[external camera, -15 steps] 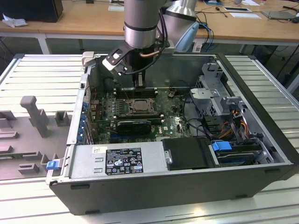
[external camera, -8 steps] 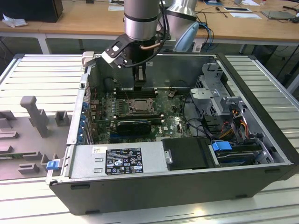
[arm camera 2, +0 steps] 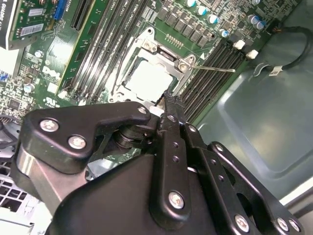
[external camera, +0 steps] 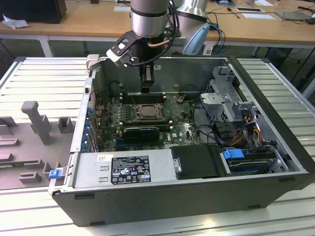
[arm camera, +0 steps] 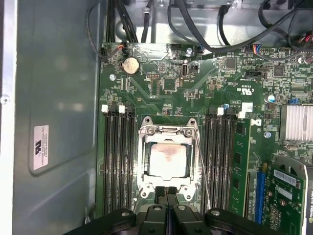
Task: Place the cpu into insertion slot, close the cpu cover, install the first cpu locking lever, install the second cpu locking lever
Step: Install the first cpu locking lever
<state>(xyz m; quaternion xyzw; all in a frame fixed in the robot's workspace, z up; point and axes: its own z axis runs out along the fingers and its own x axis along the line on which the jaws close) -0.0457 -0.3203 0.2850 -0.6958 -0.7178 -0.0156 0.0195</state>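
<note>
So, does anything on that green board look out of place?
One thin wire lever beside the cpu cover slants out over the memory slots instead of hugging the frame. The cpu face also shows a brownish smudge.

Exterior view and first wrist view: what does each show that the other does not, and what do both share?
The exterior view adds the silver robot arm, the grey power-supply box and the wooden desks. The first wrist view adds a round silver coin battery. Both share the green circuit board, the square silver-grey cpu framed by its metal frame cover, and the black tool.
</note>
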